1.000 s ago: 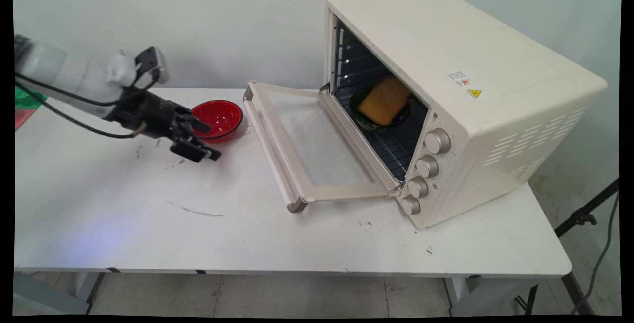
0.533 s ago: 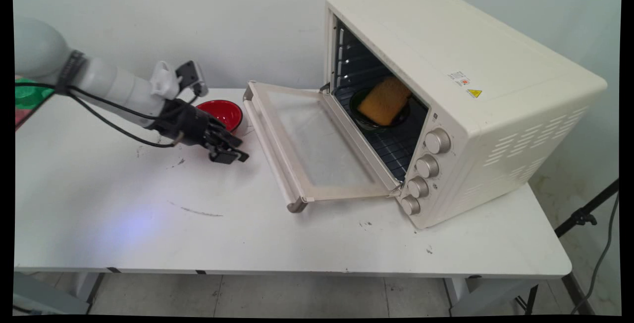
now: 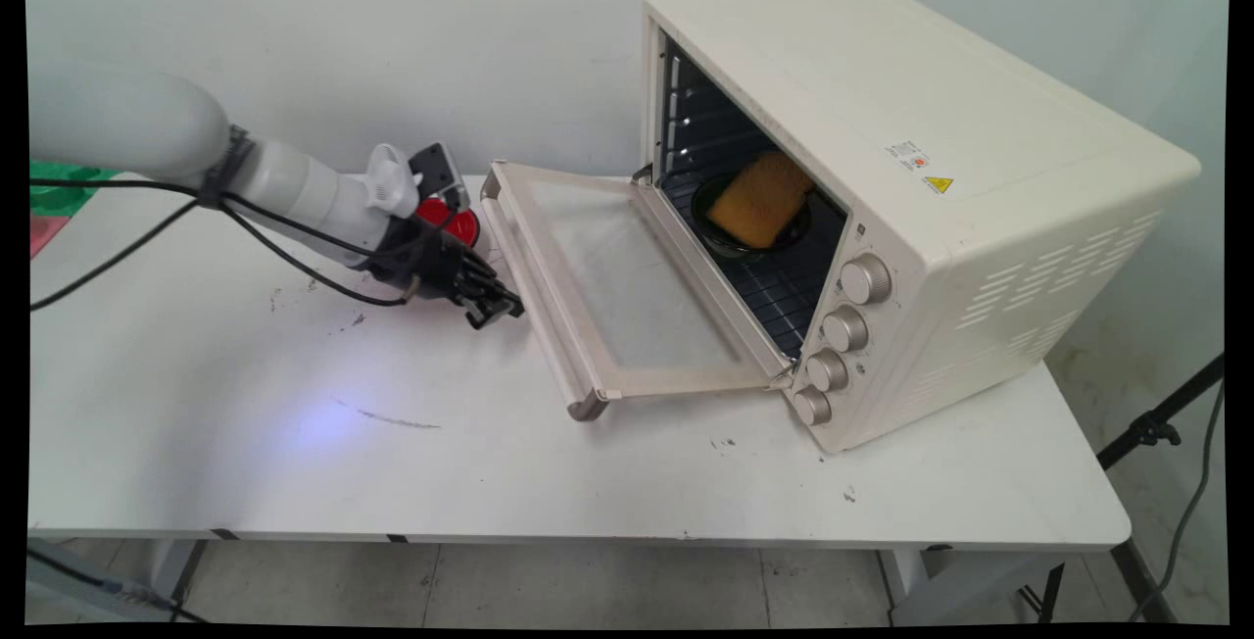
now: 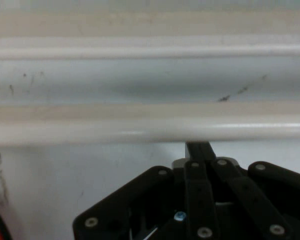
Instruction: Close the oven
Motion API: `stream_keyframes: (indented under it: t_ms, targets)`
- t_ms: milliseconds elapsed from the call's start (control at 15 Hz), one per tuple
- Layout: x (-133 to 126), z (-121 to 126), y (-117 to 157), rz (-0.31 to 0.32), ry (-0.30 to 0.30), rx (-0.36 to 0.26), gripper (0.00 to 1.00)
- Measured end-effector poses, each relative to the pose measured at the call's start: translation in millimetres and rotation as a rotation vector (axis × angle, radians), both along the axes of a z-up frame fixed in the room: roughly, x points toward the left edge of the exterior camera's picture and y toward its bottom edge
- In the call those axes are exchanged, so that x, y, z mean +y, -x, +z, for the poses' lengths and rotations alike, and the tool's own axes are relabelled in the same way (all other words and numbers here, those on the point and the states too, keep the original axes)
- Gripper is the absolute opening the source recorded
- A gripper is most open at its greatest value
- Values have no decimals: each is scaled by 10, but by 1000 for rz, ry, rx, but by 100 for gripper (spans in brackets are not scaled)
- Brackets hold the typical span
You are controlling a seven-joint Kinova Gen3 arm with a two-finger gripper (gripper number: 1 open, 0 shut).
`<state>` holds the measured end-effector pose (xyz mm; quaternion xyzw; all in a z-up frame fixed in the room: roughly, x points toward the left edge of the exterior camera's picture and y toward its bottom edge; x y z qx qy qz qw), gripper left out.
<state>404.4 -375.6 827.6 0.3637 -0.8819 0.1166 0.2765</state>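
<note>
At left on the bench (image 3: 245, 463), we log the arm lying low over the red bowl (image 3: 464, 224), which it mostly hides. Pincer (image 3: 500, 308): fingers together, clamped on nothing, tip just beside the handle bar (image 3: 560, 365) of the dropped oven door (image 3: 627, 276); whether they touch, we cannot tell. Rightward, inside the oven (image 3: 882, 110), a black dish (image 3: 730, 242) holds toast (image 3: 759, 198)
</note>
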Motion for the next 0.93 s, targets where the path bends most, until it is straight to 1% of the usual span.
stream_keyframes:
  t_ms: [200, 467, 600, 733, 800, 933]
  targets:
    - [-87, -63, 96, -2, 6, 3, 0]
    - [-150, -59, 168, -3, 20, 11, 0]
    - [-170, -24, 189, -3, 30, 17, 0]
    - [-219, 44, 238, -7, 44, 27, 0]
    - [-273, 84, 309, -13, 50, 33, 0]
    - [-307, 166, 329, -6, 64, 45, 0]
